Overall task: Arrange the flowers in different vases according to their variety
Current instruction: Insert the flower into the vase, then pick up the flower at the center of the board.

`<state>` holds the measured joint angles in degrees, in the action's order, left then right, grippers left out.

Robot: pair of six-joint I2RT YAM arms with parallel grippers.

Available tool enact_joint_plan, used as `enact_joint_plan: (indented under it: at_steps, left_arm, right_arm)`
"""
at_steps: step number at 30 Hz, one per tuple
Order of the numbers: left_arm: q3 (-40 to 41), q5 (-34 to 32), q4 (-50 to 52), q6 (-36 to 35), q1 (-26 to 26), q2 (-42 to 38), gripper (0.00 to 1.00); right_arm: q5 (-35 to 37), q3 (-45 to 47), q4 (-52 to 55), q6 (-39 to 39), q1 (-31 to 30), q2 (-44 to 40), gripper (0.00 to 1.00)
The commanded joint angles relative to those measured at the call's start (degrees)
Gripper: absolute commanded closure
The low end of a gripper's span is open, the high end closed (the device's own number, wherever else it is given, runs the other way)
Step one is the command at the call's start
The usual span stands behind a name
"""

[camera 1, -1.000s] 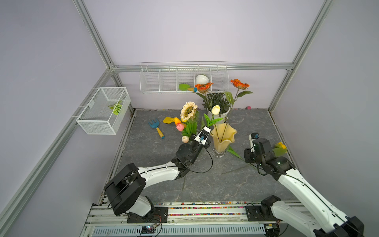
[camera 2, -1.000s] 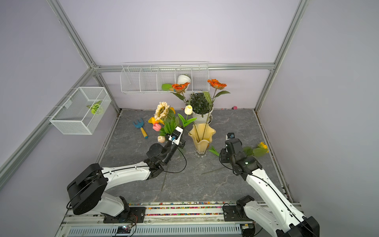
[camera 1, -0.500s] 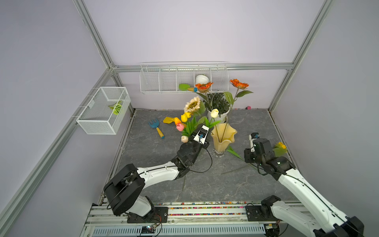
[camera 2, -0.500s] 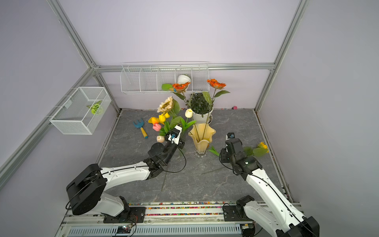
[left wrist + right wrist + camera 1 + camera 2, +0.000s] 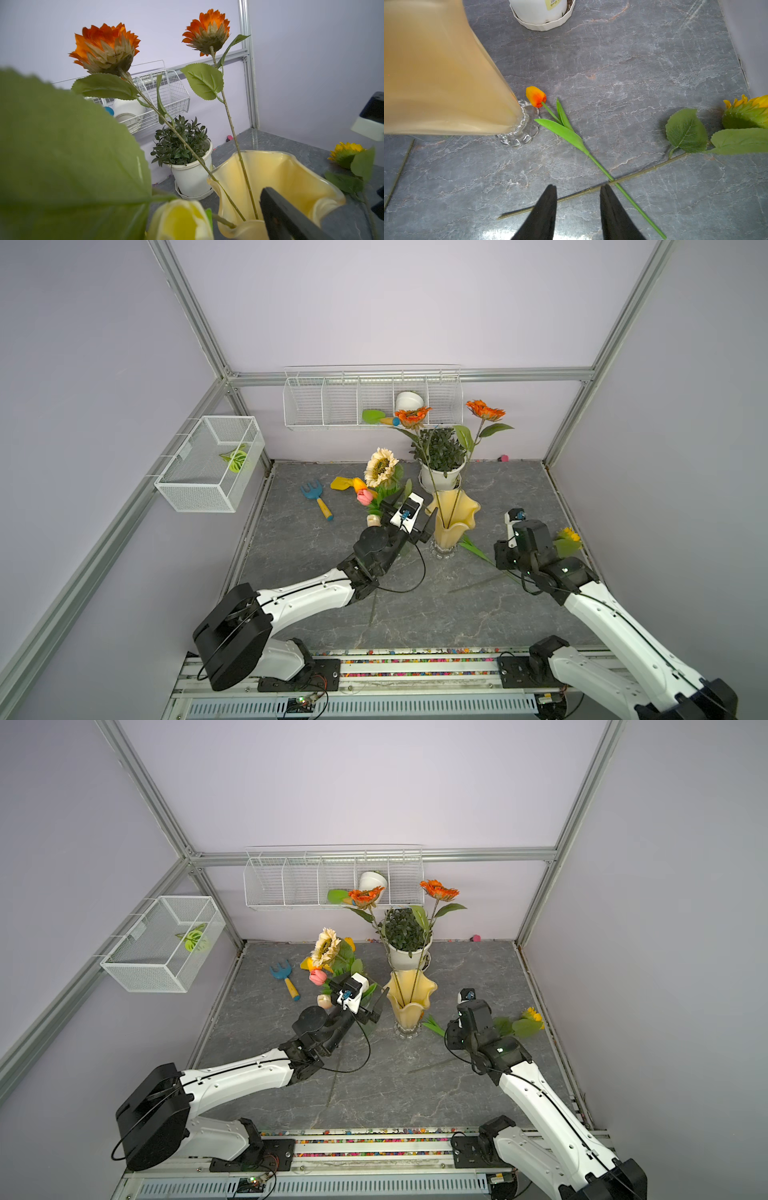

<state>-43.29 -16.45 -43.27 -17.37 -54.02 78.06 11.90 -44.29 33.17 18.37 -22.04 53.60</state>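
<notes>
My left gripper (image 5: 410,512) stands open beside the pale-yellow vase (image 5: 451,518), over a bunch of tulips; a pink tulip (image 5: 364,497) and a cream sunflower (image 5: 380,466) rise behind it. The left wrist view shows a white-yellow tulip (image 5: 180,220) close up, one black finger (image 5: 278,214) and a big leaf hiding the other. The clear vase is hidden under this arm. Two orange flowers (image 5: 412,416) stand in the yellow vase. My right gripper (image 5: 578,187) is part open well above the floor, over the stem of a yellow sunflower (image 5: 745,110), where an orange tulip (image 5: 535,96) crosses it.
A leafy plant in a white pot (image 5: 440,452) stands right behind the yellow vase. A blue rake (image 5: 316,497) and yellow trowel (image 5: 343,483) lie at the back left. One bare stem (image 5: 374,610) lies on the floor. A wire shelf (image 5: 372,402) and wire basket (image 5: 212,464) hang on the walls.
My left gripper has gone from shut to wide open, and the white tulip that stood above it has sunk out of the top views. The cream sunflower swayed. The right arm stayed still.
</notes>
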Motion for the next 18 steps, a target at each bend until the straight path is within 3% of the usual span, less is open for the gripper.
enact_joint_plan:
  at_steps: [1,11,18]
  left_arm:
    - [-1.9,1.5,6.2,1.8,-1.3,-3.1,0.0]
    - [-2.0,-3.0,13.7,-2.0,-6.7,-12.3,0.0]
    - [-4.5,2.1,16.8,-7.4,-8.6,-17.8,0.0]
  right_arm:
    - [-0.6,1.5,-1.2,-0.5,0.4,-0.4,0.6]
    - [-1.1,1.6,-1.3,-0.4,0.5,-0.1,0.59]
    - [-1.2,1.5,-0.6,0.1,0.5,-0.6,0.59]
